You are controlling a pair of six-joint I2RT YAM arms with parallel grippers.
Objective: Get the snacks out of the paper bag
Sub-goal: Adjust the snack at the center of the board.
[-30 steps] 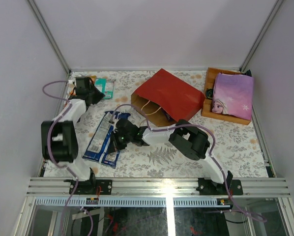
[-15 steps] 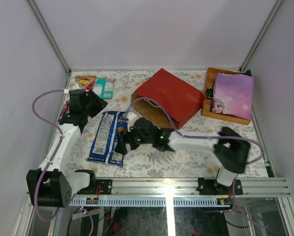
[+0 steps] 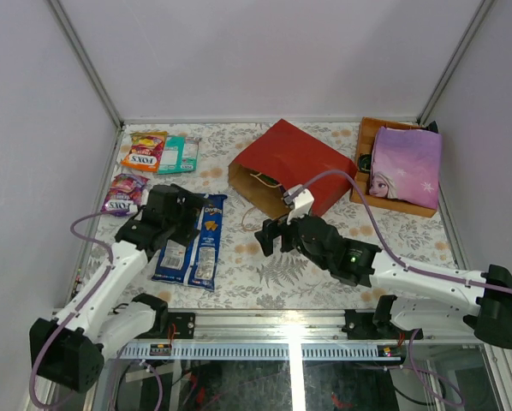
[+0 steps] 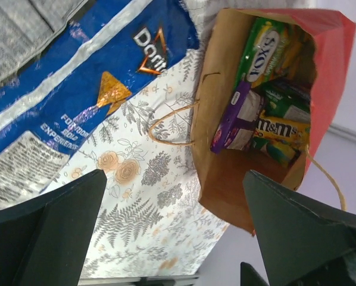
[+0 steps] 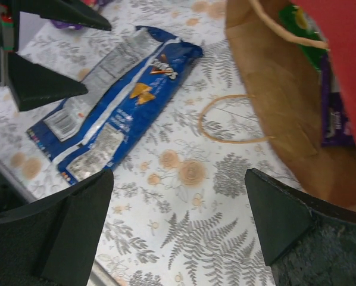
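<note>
1. The floral tablecloth (image 3: 324, 257) covers the table. The paper bag (image 3: 299, 167) lies on its side there, mouth toward my arms.
2. Snacks show inside the mouth: a green FOX'S packet (image 4: 264, 50), a purple pack (image 4: 234, 119) and a yellow M&M's pack (image 4: 279, 128).
3. My left gripper (image 4: 175, 179) and right gripper (image 5: 178, 176) are both spread wide and empty.
4. The left looks straight in, so I'd slide it low, clear of the loop handle (image 4: 153, 124), and pinch the purple pack nearest the opening.
</note>
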